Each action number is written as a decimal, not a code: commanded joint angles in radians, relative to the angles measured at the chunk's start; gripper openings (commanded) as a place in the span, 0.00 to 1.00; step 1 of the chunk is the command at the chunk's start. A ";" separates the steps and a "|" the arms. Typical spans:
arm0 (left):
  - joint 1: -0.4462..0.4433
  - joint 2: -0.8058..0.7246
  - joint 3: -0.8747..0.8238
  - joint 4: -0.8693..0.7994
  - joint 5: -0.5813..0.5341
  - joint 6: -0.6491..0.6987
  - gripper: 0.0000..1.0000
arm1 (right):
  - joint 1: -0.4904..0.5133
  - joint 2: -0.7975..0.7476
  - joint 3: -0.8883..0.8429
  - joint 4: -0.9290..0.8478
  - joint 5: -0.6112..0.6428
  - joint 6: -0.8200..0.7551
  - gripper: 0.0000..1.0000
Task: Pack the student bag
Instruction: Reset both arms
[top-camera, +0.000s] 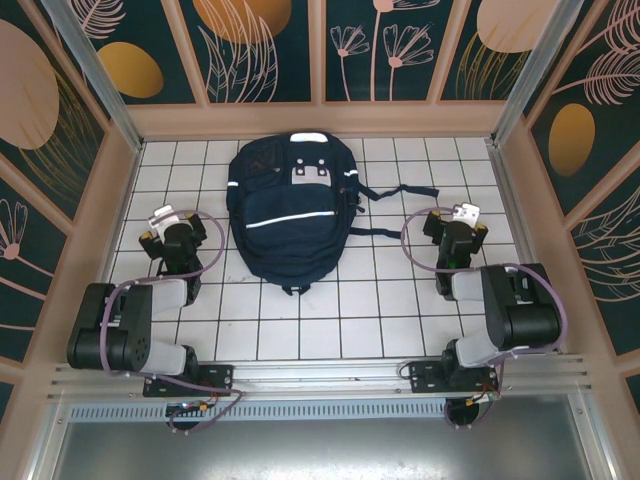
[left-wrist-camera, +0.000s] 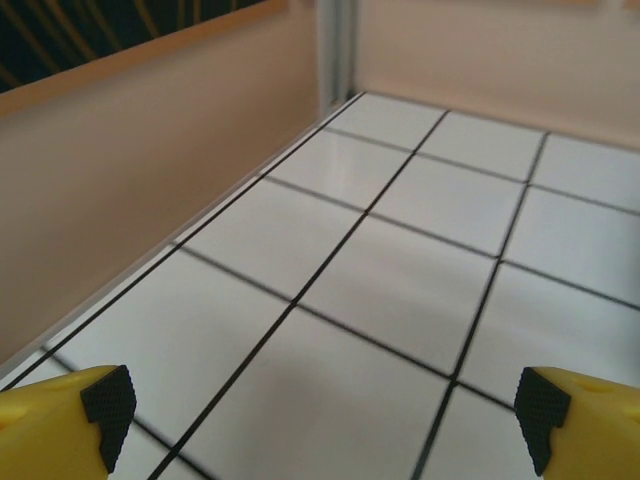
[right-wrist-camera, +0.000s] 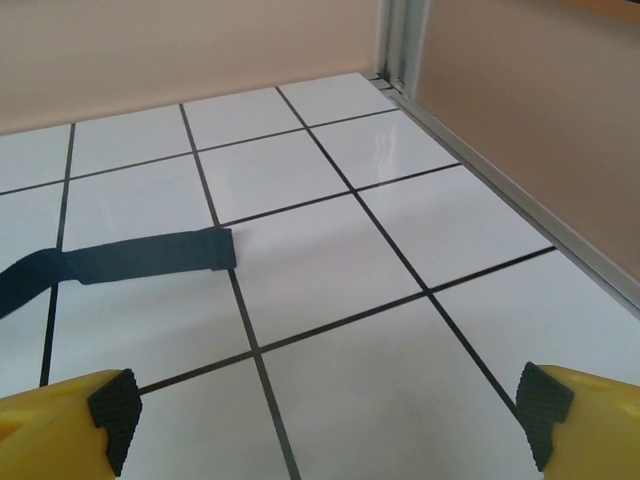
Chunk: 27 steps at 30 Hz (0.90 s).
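Observation:
The student bag (top-camera: 290, 210), a dark navy backpack with white stripes and patches, lies flat on the white gridded table (top-camera: 330, 320) at the middle back. Two black straps (top-camera: 385, 190) trail off its right side. My left gripper (top-camera: 168, 222) stands open to the left of the bag, apart from it. In the left wrist view the gripper (left-wrist-camera: 325, 410) has bare tiles between its yellow fingers (left-wrist-camera: 60, 425). My right gripper (top-camera: 458, 218) stands open to the right of the bag, beyond the strap ends. In the right wrist view the gripper (right-wrist-camera: 330, 405) holds nothing, and a strap end (right-wrist-camera: 130, 258) lies ahead on the left.
Beige walls (top-camera: 120, 190) with aluminium corner posts (top-camera: 520, 90) close the table on the left, back and right. The left wall (left-wrist-camera: 130, 180) runs close beside my left gripper, and the right wall (right-wrist-camera: 540, 120) close beside my right one. Both arm bases (top-camera: 300, 375) sit on the near rail.

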<state>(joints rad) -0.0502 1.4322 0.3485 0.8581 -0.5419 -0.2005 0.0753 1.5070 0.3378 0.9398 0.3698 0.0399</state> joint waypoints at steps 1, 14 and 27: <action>0.012 0.052 -0.025 0.234 0.135 0.058 0.99 | -0.026 0.002 -0.014 0.134 -0.090 -0.013 0.99; 0.012 0.088 -0.129 0.449 0.266 0.107 0.99 | -0.094 0.033 -0.112 0.327 -0.313 -0.016 0.99; 0.012 0.088 -0.128 0.448 0.270 0.110 0.99 | -0.093 0.031 -0.110 0.319 -0.314 -0.015 0.99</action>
<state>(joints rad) -0.0456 1.5196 0.2230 1.2652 -0.2893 -0.1047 -0.0135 1.5330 0.2329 1.2018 0.0765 0.0315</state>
